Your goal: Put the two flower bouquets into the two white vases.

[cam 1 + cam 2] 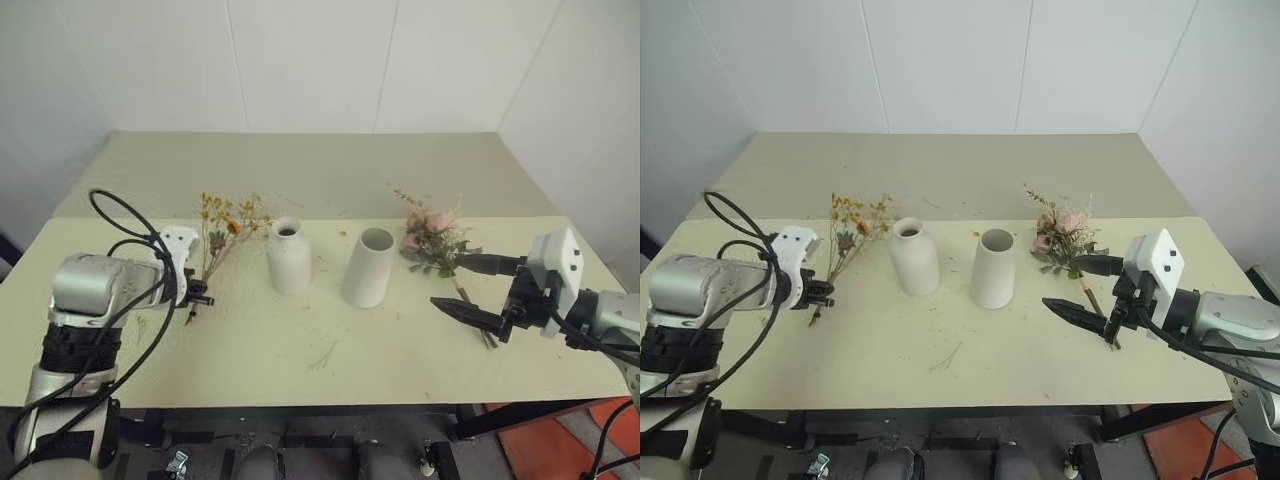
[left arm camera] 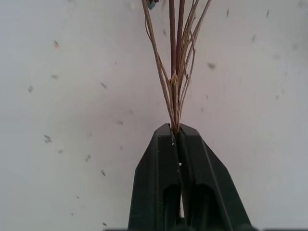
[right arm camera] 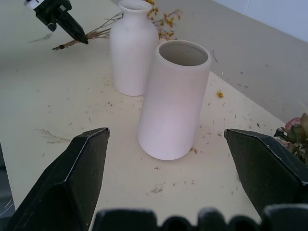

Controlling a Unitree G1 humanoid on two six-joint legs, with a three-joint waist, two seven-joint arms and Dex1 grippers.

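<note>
- The left gripper has its two black wedge-shaped fingers pressed together on the thin brown stems of the dried yellow flowers, pinching them near the cut ends.
- That wiry spray fans out from the fingertips, its tiny yellow-orange heads beside the bottle vase.
- The bottle vase is matte white with rounded shoulders and a narrow neck; it stands upright on the table.
- Just beside it stands the cylinder vase, plain, smooth, wide-mouthed and hollow.
- The rose bunch, soft pink blooms with green leaves and pale sprigs, lies flat beyond the cylinder.
- The right gripper hovers with fingers spread wide, gripping nothing, over the bunch's stems.
- Dry flecks dot the pale, matte tabletop.
</note>
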